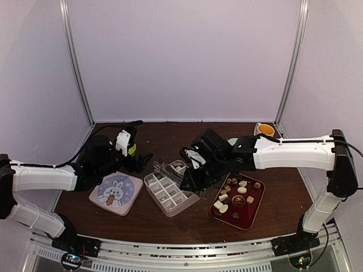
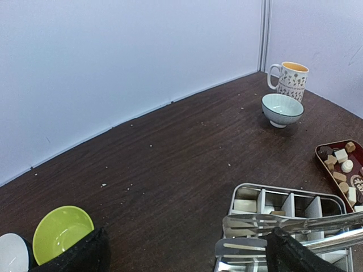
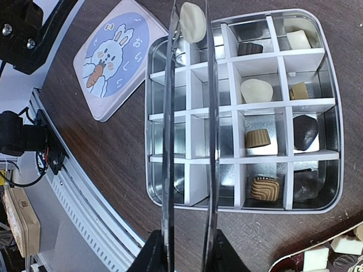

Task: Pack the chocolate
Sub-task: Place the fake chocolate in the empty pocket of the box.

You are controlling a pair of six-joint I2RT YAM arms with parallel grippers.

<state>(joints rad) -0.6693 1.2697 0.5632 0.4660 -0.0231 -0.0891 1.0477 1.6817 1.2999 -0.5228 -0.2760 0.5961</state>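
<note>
Nearest to us on the worktop sit the red tray (image 1: 248, 214), with loose chocolates (image 1: 235, 192) lying on it, and to its left the divided tin (image 3: 334, 141) and the bunny lid (image 3: 110, 62), which lies flat just beside the tin.

The right gripper (image 3: 187, 245) is closed narrowly around the handles of a pair of metal tongs (image 3: 211, 113). The tongs reach out across the tin, and a cream-white piece (image 3: 193, 21) is pinched between their tips over the tin's far edge. In the tin, the compartments on the tray side already hold white, tan and dark pieces. The two columns towards the lid look empty.

The left gripper (image 1: 139, 162) hangs above the worktop beyond the lid with its jaws spread wide and nothing in them.

Farther back stand a green bowl (image 2: 59, 232), a pale bowl (image 2: 282, 109) and a mug (image 2: 290, 79), all well apart from the work.

We judge the step in hand to be placing one piece, with the packing partly done. The next move calls for us to centre the tips over an empty compartment, clear of the white dividers, and lower them. Then we ease the squeeze just enough for the piece to drop without letting the tongs slip. If the piece lands on a divider it could roll into a filled cell.
</note>
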